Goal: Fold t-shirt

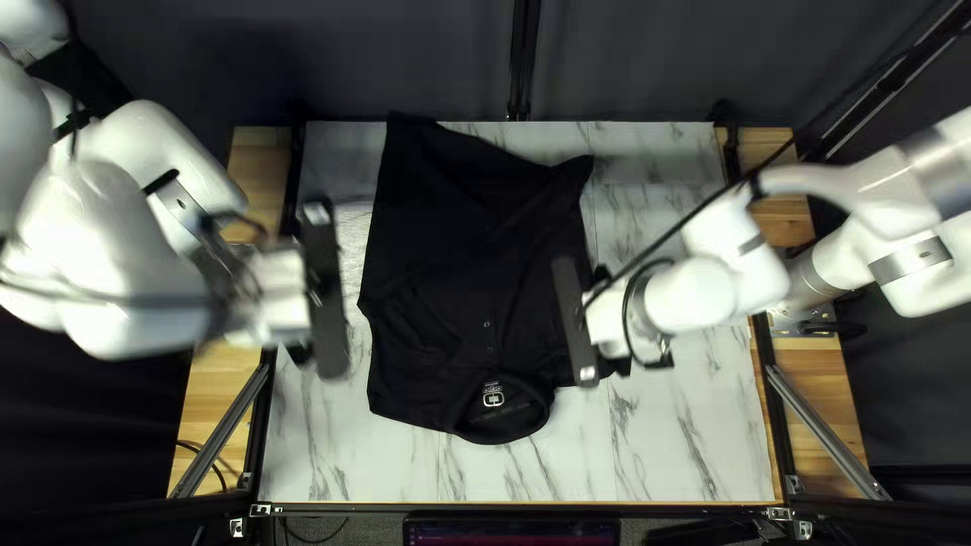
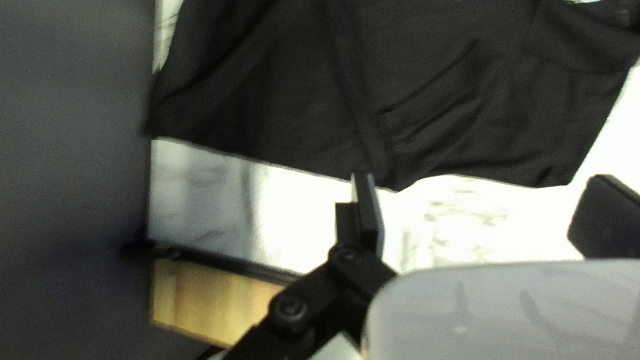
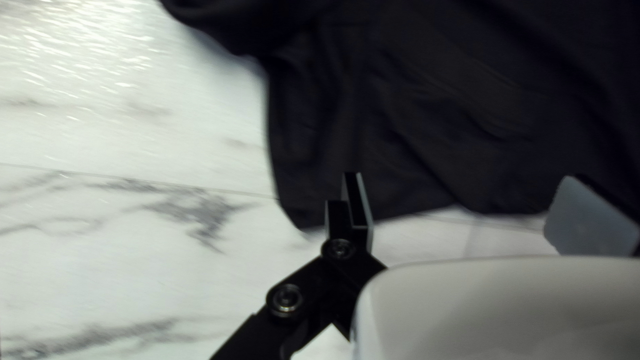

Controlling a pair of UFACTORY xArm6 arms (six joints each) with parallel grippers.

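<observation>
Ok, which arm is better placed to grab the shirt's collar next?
Likely right: the right tool, open, hangs by the edge of the shirt, near its collar, while the left tool is farther off, past the shirt's opposite edge.

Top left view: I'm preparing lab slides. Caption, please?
Black polo shirt on a marble-patterned tabletop, flanked by two open end effectors.

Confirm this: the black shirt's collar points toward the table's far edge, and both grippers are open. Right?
No: in the top left view the black shirt lies with its collar toward the table's near edge, not the far one. The left gripper and right gripper are open.
</observation>
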